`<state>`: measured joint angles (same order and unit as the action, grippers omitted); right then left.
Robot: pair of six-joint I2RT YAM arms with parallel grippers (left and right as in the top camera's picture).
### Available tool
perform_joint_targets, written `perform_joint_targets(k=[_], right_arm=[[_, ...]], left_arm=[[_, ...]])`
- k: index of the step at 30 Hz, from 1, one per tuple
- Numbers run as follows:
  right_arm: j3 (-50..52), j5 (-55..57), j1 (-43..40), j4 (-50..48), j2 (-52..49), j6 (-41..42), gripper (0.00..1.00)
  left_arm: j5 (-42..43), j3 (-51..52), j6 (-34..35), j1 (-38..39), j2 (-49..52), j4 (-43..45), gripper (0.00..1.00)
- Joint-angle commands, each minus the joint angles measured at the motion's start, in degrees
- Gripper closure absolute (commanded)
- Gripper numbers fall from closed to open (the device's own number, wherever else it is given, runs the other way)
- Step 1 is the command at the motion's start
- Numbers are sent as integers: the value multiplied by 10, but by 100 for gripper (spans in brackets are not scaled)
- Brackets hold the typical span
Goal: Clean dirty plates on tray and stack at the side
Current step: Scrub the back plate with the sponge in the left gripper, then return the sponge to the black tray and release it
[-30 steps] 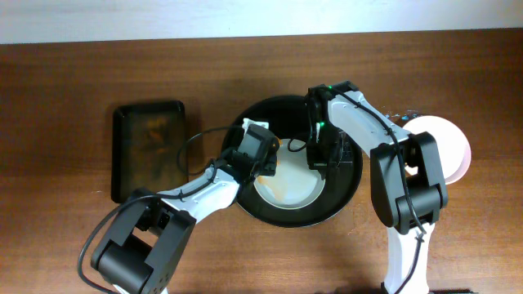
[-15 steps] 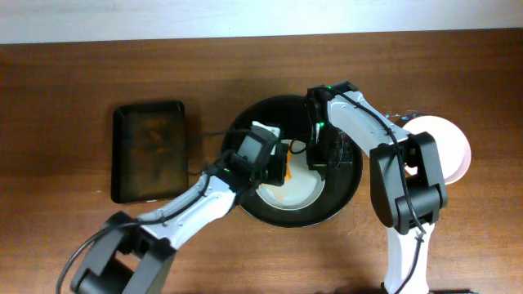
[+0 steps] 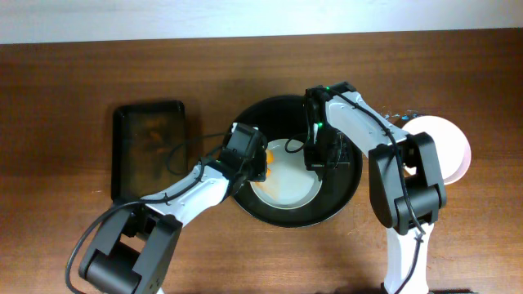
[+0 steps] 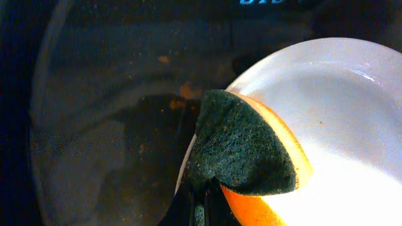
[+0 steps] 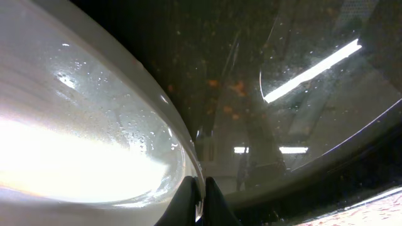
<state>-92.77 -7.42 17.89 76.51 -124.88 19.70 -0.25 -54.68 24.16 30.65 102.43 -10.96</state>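
A white plate (image 3: 288,181) lies in the large round black tray (image 3: 347,192). My left gripper (image 3: 255,167) is shut on an orange sponge with a dark green scouring face (image 4: 248,150), which rests on the plate's left rim (image 4: 339,107). My right gripper (image 3: 315,162) is shut on the plate's right rim (image 5: 200,210); the plate's wet surface (image 5: 81,138) fills the left of the right wrist view. A pale pink plate (image 3: 451,145) lies on the table at the right, beside the tray.
A smaller rectangular dark tray (image 3: 149,149) lies on the wooden table left of the round tray. The round tray's floor (image 4: 125,125) carries orange specks and wet smears.
My left gripper has pulled the sponge back from the plate's middle to its left rim. My right gripper stays on the plate's right rim.
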Motion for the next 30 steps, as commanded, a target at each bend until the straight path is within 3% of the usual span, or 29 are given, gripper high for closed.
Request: perform_joint_targets(k=[1,7,12,13,17,20,23,27,30], right_arm=[[5,32,1,9,16,3,96],[5,36,1,10,16,1,96],[5,37,1,11,16,1,96],[5,37,1,11,16,1,96],[5,37,1,11,16,1,96],[5,37,1,11,16,1,96],[5,37,1,11,16,1,96],[5,37,1,11,16,1,96],[5,37,1,11,16,1,96]], left_arm=[[-95,-3,-12,-23,-58,-5,99],[-131,-3,-20,-25,-176,-43,99],[-126,-3,-20,-76,-210,-166,99],[-91,-3,-20,-92,-215,-178,99],[257,-3,-46,-193,-212,-135,99],[406,-3,-45,-218,-170,-97,99],[454,-3,-40,-218,-81,-40,99],[455,-3,-3,-218,16,38,100],[374,-3,7,-218,47,40,99]])
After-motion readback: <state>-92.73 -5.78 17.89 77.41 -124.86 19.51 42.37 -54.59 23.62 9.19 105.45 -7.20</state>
